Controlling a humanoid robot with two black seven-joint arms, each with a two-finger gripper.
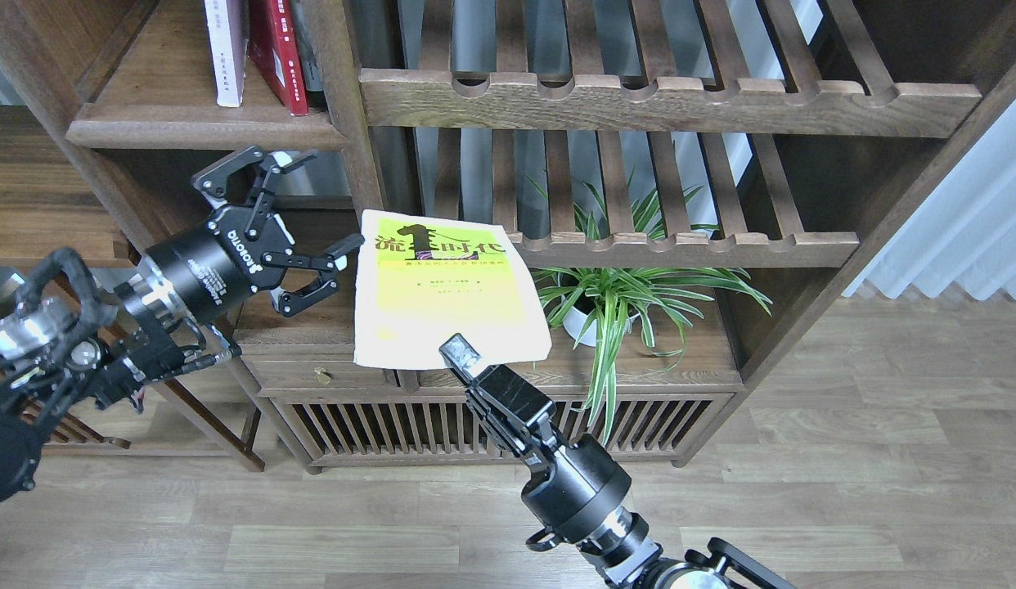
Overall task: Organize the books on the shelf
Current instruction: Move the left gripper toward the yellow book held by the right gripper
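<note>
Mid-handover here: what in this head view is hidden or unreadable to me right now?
- Right gripper: the far finger sits behind the yellow-green book, so the pinch itself is hidden.
- Lavender-white book and red book on the shelf: tops cut off by the frame's upper edge.
- Spine lettering: too small to read.
- Plant pot: partly screened by leaves.

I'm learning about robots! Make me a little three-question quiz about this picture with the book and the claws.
1. True or false: the right claw grips the yellow-green book by its lower edge.
2. The left claw is: A) open, B) shut on a book, C) out of sight.
3. Fill in: a red book stands next to a pale book on the ____ left shelf.

Key: 1 true; 2 A; 3 upper.
</note>
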